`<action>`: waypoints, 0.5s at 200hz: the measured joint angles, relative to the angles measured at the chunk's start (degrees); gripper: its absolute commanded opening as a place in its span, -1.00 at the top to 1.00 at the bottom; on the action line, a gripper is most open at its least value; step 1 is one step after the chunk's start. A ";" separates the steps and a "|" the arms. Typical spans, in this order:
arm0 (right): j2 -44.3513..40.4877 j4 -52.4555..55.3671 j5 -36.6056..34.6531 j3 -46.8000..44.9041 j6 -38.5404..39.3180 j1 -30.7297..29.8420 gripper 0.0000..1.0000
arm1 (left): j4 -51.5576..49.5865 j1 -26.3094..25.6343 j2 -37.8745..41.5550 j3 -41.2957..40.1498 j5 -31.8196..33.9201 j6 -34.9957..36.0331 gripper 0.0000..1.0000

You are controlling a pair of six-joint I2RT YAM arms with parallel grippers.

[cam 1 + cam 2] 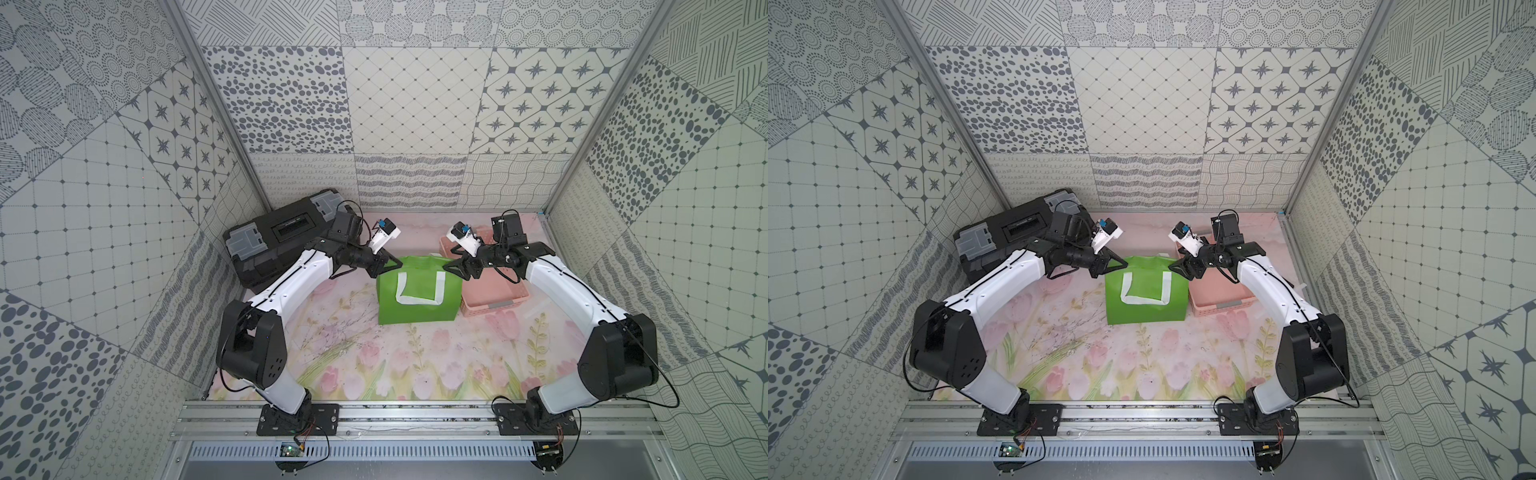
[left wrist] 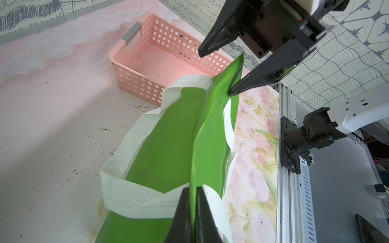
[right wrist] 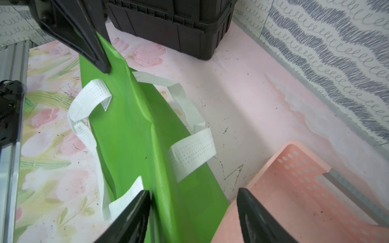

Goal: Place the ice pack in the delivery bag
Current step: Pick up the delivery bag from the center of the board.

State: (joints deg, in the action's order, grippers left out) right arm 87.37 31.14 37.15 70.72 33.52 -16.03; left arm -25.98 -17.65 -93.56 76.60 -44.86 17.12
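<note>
Far left on the counter (image 1: 374, 365) sat a black toolbox (image 1: 282, 241), not involved. Left hand (image 2: 193, 210) was clamped on the left top edge of the delivery bag (image 1: 419, 299), with its fingers together on green fabric next to a white strap (image 2: 126, 195). The bag stood upright mid-counter, its mouth pressed nearly flat. Right hand (image 3: 193, 192) had its jaws apart around the bag's right top edge, one finger touching fabric and the other over the pink basket (image 1: 494, 297) just right of the bag. Ice pack wasn't seen in any view, and the basket looked empty. Likely step: taking both ends to open the mouth. Best to close the right hand on fabric only, not the strap, then spread gently so the bag wouldn't tip or get dragged into the basket.
</note>
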 measured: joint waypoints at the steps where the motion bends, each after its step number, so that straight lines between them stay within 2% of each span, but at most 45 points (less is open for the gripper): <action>1: 0.00 0.02 0.15 -0.04 0.33 0.00 -0.03 | 0.02 0.00 0.04 -0.07 0.02 0.02 1.00; 40: 0.07 1.62 2.25 -0.17 -0.31 -0.07 1.00 | 1.51 0.00 1.03 -1.25 1.33 0.26 1.00; 100: 3.58 2.91 2.14 7.08 -2.80 -1.05 1.00 | 3.37 1.09 3.45 -0.81 5.25 -0.94 1.00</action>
State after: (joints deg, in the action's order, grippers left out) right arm 90.96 34.04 39.29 77.80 30.72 -17.08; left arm -22.61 -16.56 -90.11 75.79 -39.62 16.19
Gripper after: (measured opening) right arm 0.068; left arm 0.056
